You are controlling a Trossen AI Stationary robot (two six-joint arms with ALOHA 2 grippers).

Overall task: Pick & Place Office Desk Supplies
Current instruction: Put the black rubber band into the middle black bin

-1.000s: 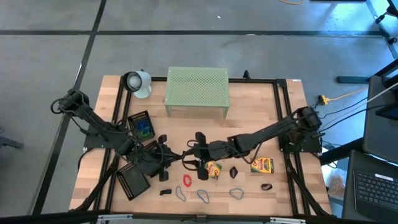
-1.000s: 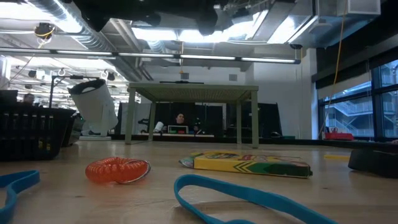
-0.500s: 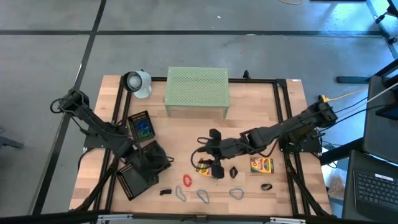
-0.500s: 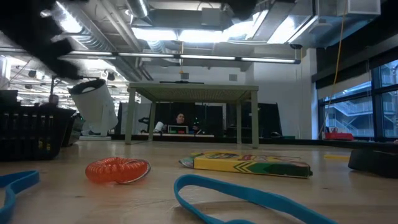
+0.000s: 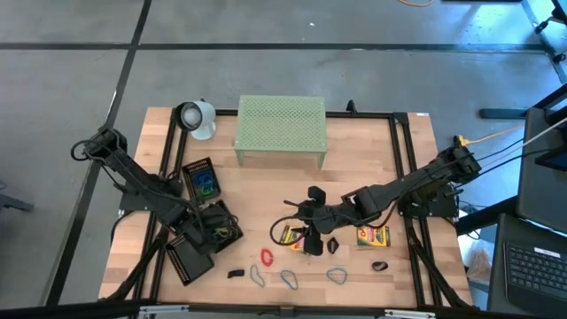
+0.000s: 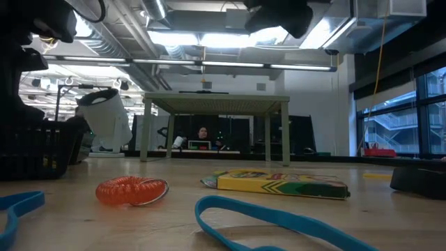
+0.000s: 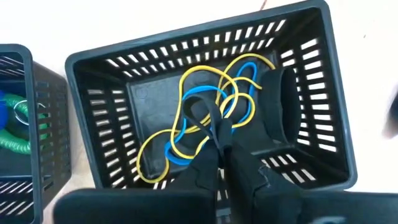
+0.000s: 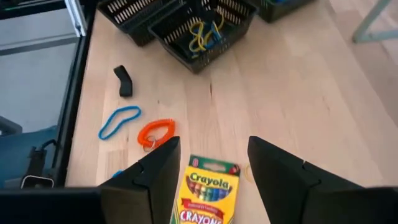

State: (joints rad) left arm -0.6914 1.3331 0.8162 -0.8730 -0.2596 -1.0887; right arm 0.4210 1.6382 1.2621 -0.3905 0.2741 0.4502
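Note:
My left gripper (image 7: pixel 219 132) is shut and points down into a black mesh tray (image 7: pixel 311 81), just over a tangle of yellow and blue rubber bands (image 7: pixel 186 93) on the tray floor. In the high view it stands at the table's left (image 5: pixel 215 228). My right gripper (image 8: pixel 208 168) is open above a yellow-green crayon box (image 8: pixel 208 193) that lies flat near the table's middle (image 5: pixel 291 234). Its fingers stand to either side of the box's end and are clear of it. A second crayon box (image 5: pixel 373 235) lies farther right. My left gripper's shut fingertips (image 7: pixel 214 124) stand right over the tangled bands, coming from above. I cannot tell whether they pinch or touch a band, since the fingers hide the spot.
An orange coil (image 8: pixel 155 132), a blue band (image 8: pixel 119 122) and a black clip (image 8: pixel 124 81) lie near the front edge, with more bands (image 5: pixel 289 279) and clips (image 5: pixel 379 265). Two more black trays (image 5: pixel 202 180) (image 5: pixel 189 259) flank the left gripper. A pale-green stand (image 5: pixel 281 131) is at the back.
My left gripper has drawn back from the table's middle toward the left, over the mesh tray, and tipped to point steeply down. My right gripper has gone toward the table's right edge and now hangs over the crayon box.

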